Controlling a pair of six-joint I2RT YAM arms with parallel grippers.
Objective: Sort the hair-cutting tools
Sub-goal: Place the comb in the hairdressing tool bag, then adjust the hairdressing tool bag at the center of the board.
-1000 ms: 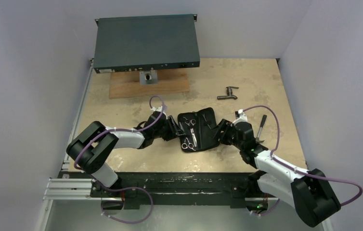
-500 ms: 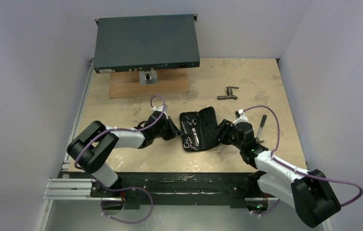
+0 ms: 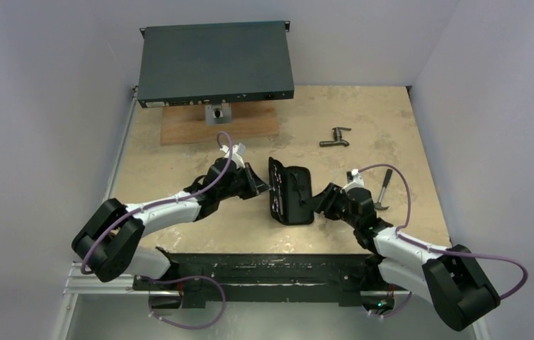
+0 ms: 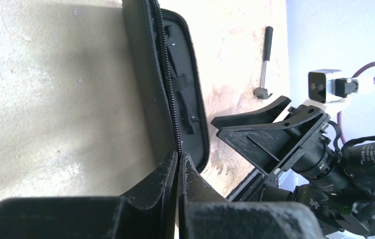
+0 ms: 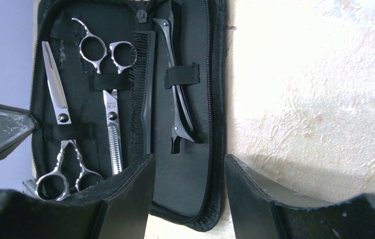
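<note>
tools: comb point(image 5: 143, 99), scissors point(image 5: 56, 107), shears point(image 5: 112, 119) and clip point(image 5: 178, 94) are all strapped inside the case point(image 3: 291, 195); none loose.
case: mid-table point(image 3: 179, 156) and half-folded. The scissors-side flap is tipped up on edge, the clip side looks flat, and the comb lies along the spine.
step (judged): folding the flap over to shut the case with the tools stowed. Zip is not done, so the task looks late but unfinished.
left gripper point(image 4: 178, 158): pinched narrow on the flap's zipper rim about midway along, gripping from the outer face.
right gripper point(image 5: 188, 162): jaws wide, holding nothing, low at the case's near edge.
how to do it well: swing the flap in an arc about the spine, not a drag. The pinch on the rim is thin, so go slow or it may slip. The right gripper should pin the flat half or back out, since its fingers look to be in the flap's path. Watch that the scissors handles stay under the straps.
tools vs grippers: the clip half sits between the right fingers, the comb end just beside one finger, and no tool is touched. The left gripper touches only the rim, with the tools on the flap's other face.
rest: hammer point(image 3: 384, 188) is right of the case near the right arm; fitting point(image 3: 335, 137) is further back, well apart.
</note>
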